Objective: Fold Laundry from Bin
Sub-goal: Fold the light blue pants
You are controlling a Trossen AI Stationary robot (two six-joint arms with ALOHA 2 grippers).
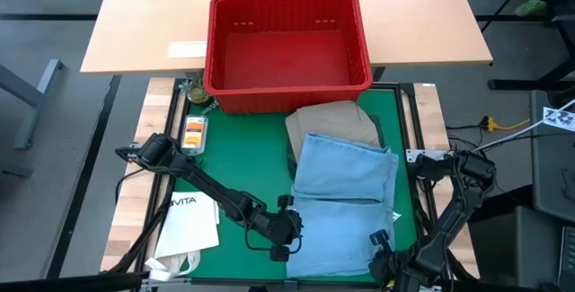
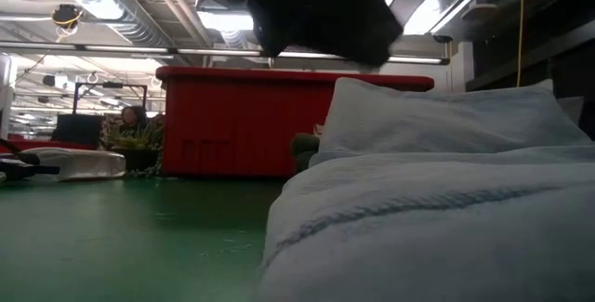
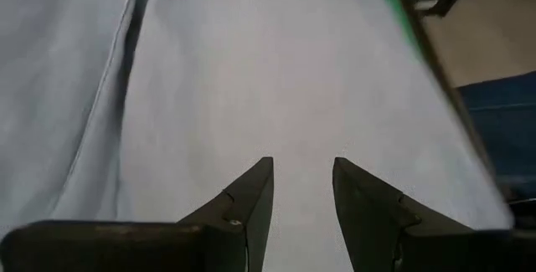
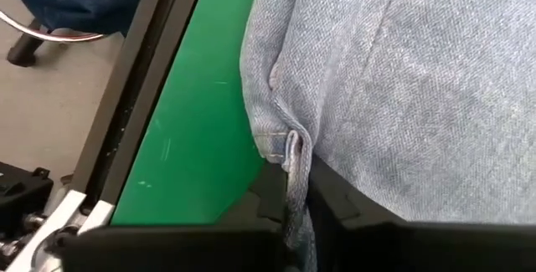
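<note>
Below the empty red bin (image 1: pixel 287 49), light blue denim jeans (image 1: pixel 341 207) lay folded on the green mat (image 1: pixel 243 162), overlapping a khaki-tan garment (image 1: pixel 332 121); right gripper (image 4: pixel 295 190) pinched the jeans' hem at the near right corner, while left gripper (image 3: pixel 301 190) hovered part-open, empty, over the left edge

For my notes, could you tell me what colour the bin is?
The bin is red, clearest in the high view.

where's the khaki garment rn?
High view: the khaki garment lies on the green mat, right of centre, just in front of the red bin, with the light blue jeans overlapping its near edge.
</note>
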